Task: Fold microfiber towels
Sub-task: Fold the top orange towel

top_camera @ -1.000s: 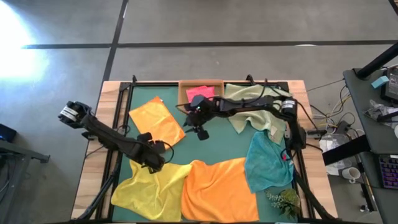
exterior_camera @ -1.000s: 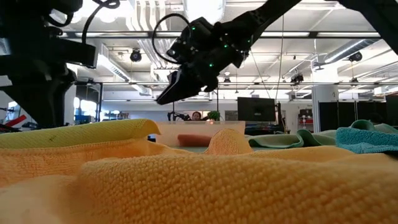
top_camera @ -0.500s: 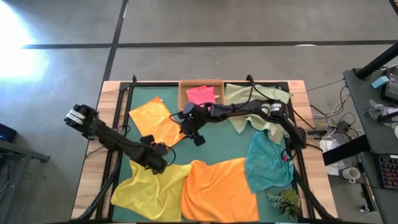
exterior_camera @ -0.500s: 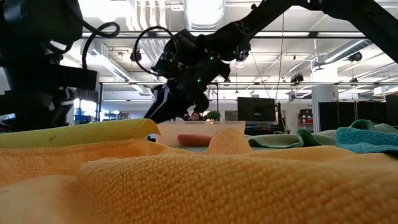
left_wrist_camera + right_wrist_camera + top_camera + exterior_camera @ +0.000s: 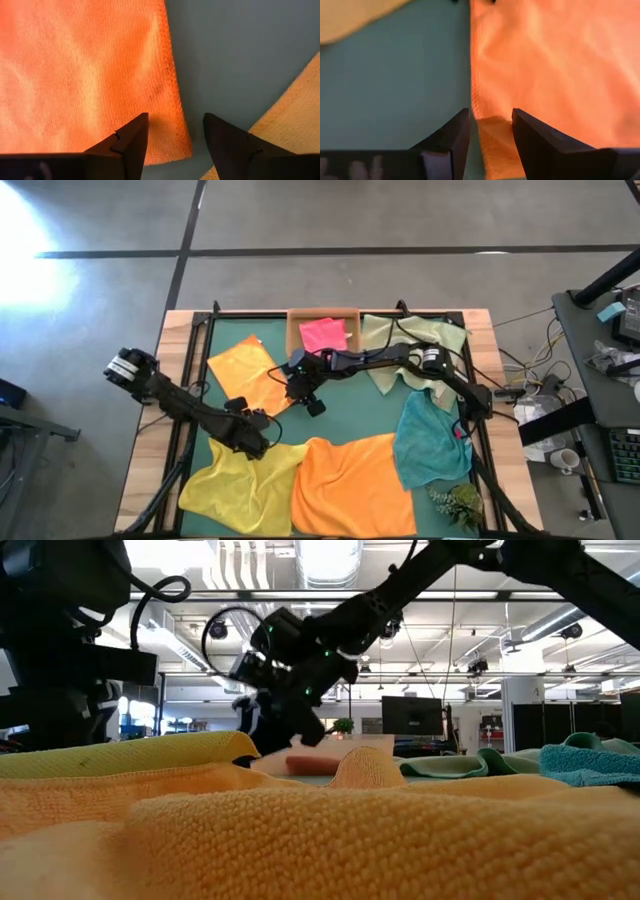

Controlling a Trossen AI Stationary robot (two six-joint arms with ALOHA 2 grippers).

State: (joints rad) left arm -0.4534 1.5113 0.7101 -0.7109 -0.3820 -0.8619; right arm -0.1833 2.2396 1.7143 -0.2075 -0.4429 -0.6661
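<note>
A: Right gripper point(image 5: 298, 387): set low at the edge of the smaller orange towel point(image 5: 252, 373), fingers point(image 5: 451, 136) parted to a moderate gap, straddling that edge; a raised bit of orange cloth seen between them, firm grip not confirmed.

B: Left gripper point(image 5: 262, 423): partly open, nothing held; placed just above the near corner of the same orange towel, fingers point(image 5: 131, 137) either side of the hem over bare green mat point(image 5: 350, 405).

A: Remaining towels on the desk point(image 5: 178, 325): larger orange towel point(image 5: 350, 485) spread flat at the front centre; yellow towel point(image 5: 235, 485) beside it to the left, edges touching; teal towel point(image 5: 430, 442) at the front right, overlapping the large orange one.

B: Far side: pale green towel point(image 5: 410, 345) crumpled at the right rear; hot pink towel point(image 5: 323, 334) lying in the wooden tray point(image 5: 294, 330) at the rear centre. Small plant sprig point(image 5: 455, 503) noted at the front right corner.
</note>
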